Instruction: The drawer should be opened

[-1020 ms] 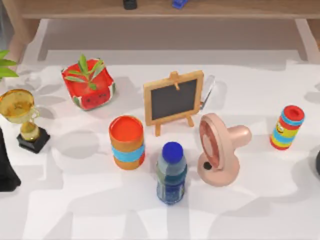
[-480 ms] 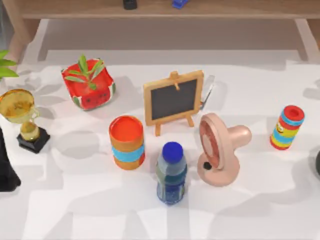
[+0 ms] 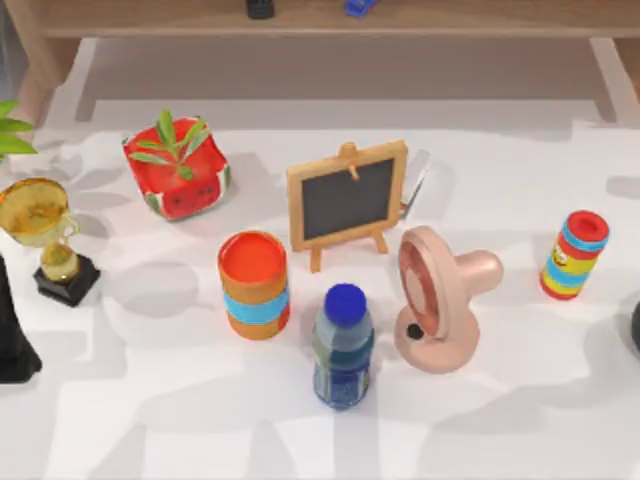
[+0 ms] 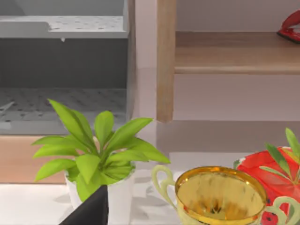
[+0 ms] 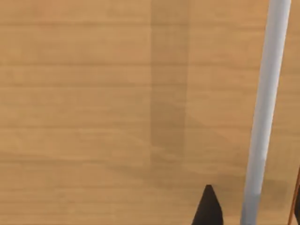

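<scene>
The table point(image 3: 560, 400) looks smooth, matt white. The shelf point(image 3: 330, 25) along the top edge of the top view is pale wood with a dull finish. The trophy point(image 3: 38, 215) at the left edge is glossy gold, like polished metal, on a black base. The blackboard point(image 3: 348, 197) has a wooden frame and a matt dark face. The bottle point(image 3: 343, 350) looks like shiny clear plastic with a blue cap. In the right wrist view, a wood-grain panel point(image 5: 117, 103) carries a smooth grey bar point(image 5: 265, 112).
</scene>
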